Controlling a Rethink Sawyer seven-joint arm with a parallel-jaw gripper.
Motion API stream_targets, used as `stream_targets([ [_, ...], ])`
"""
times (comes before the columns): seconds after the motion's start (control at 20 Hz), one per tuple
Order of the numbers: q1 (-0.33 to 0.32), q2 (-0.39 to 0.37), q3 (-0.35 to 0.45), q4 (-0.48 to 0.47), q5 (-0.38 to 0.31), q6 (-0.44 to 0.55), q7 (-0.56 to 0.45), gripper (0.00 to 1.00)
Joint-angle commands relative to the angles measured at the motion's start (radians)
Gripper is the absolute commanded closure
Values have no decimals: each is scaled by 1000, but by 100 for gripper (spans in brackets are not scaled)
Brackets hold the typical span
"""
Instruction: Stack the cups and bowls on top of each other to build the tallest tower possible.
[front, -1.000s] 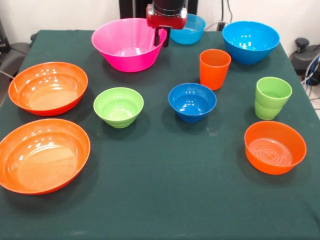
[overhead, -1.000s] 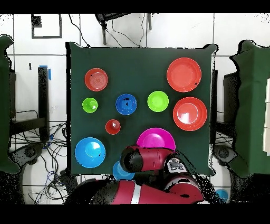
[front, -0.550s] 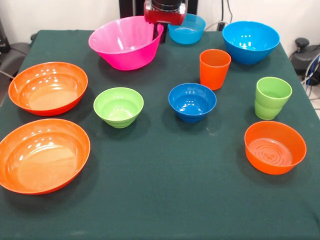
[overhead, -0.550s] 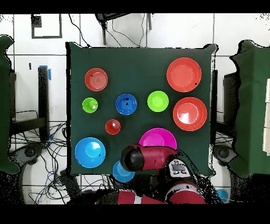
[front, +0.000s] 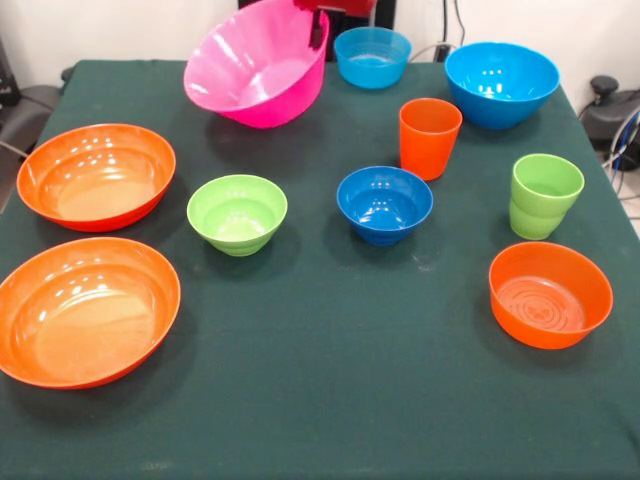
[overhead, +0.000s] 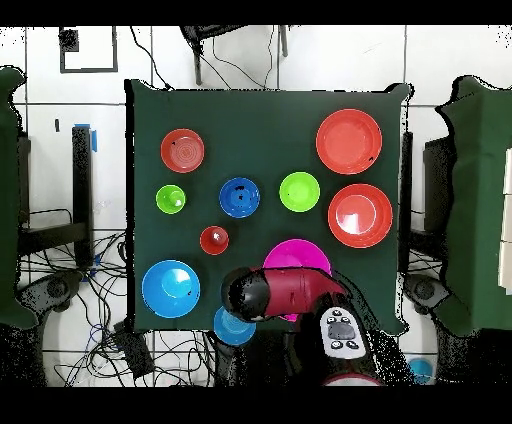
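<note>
My gripper shows only at the top edge, shut on the right rim of the big pink bowl, which hangs tilted above the cloth. From overhead the arm covers most of this pink bowl. Two wide orange bowls sit at the left and a smaller orange bowl at the right. The lime bowl and dark blue bowl are mid-table, two sky blue bowls at the back. The orange cup and lime cup stand upright. No tower is in view.
The dark green tablecloth has open room along the front. Overhead, the red arm reaches over the table's bottom edge, partly above the small sky blue bowl. Cables and stands flank the table.
The gripper rose toward the top edge with the pink bowl's rim in it. The bowl left the cloth and now tilts. Nothing else moved.
</note>
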Motion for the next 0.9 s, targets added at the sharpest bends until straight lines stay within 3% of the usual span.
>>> stream_targets([
  [0.05, -4, -26, 146, -78, 27, 132, -41, 100],
  [0.9, -12, -2, 170, -85, -10, 94, -11, 100],
])
